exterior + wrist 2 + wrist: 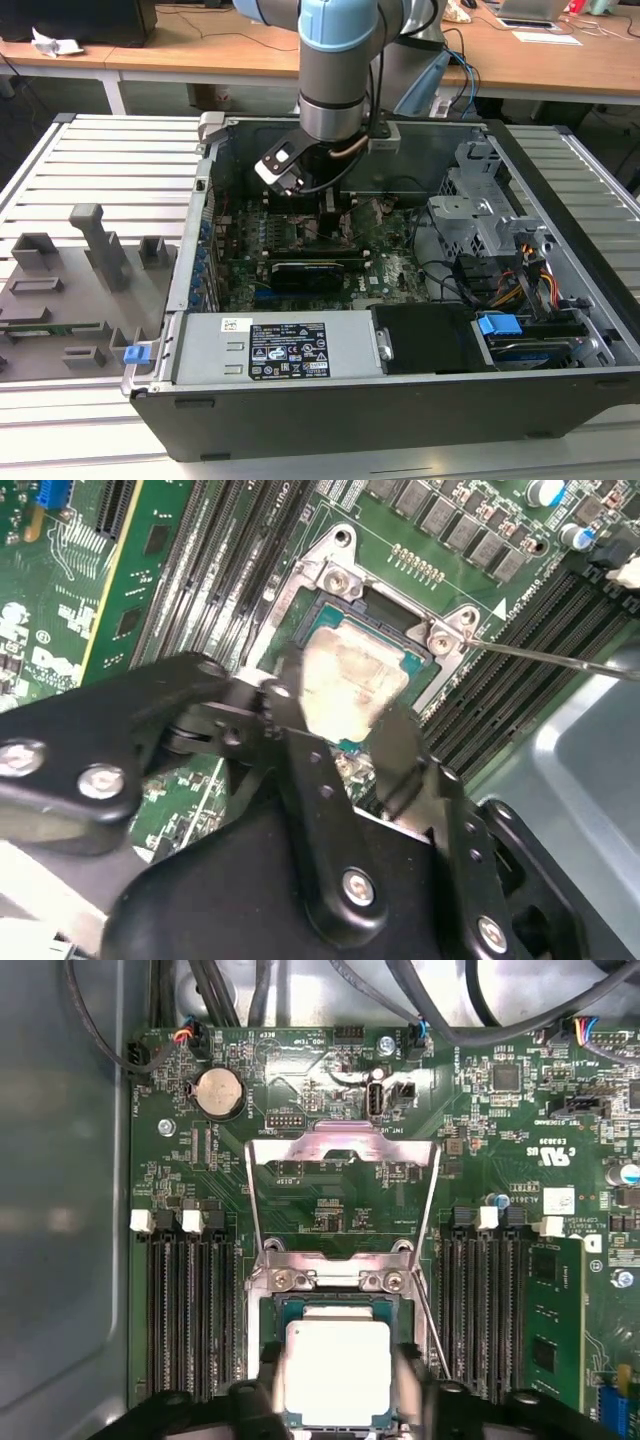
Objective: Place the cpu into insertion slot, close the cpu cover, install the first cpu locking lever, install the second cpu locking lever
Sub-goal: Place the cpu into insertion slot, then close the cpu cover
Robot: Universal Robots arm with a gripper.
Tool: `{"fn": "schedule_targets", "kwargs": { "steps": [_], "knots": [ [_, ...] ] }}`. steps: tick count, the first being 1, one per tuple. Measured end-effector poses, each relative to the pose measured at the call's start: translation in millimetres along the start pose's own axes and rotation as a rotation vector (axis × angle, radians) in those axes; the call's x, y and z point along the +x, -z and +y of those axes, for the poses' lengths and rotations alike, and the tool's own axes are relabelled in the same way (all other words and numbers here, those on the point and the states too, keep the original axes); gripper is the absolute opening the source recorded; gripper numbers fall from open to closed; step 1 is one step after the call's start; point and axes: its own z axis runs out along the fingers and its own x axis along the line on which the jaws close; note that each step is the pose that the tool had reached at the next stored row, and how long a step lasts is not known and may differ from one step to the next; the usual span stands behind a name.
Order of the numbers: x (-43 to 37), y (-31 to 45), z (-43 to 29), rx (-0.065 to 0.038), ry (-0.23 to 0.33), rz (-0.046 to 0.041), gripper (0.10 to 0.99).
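Inside the black computer case (400, 410) my tool (340, 1390) starts to close around the flat silvery cpu (337, 1355) at its dark square insertion slot (332, 1304), thin silver cpu cover (340, 1146) tipped back for room.

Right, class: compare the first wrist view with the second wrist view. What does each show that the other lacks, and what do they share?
First wrist view: the thin silver metal cover frame standing open, and a round silver coin battery.
Second wrist view: jointed black linkage bars with silver screws, and long black expansion slots.
Both wrist views: the silvery-grey square cpu at the square black-and-silver-rimmed socket, with the gripper around it; whether the chip is fully seated is unclear.
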Motion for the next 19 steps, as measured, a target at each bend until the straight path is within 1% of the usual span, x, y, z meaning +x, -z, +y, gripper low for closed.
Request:
{"fn": "schedule_targets", "kwargs": {
  "steps": [4,5,6,17,19],
  "knots": [
    [0.0,1.9,0.3,0.001,0.0,-0.0001,0.29],
    [0.1,2.4,0.3,0.001,0.0,0.0,0.169],
    [0.1,3.0,0.4,0.001,0.0,0.0,0.11],
    [0.1,6.7,0.5,0.001,0.0,-0.0001,0.106],
    [0.2,8.5,0.5,0.001,0.0,-0.0001,0.106]
  ]
}}
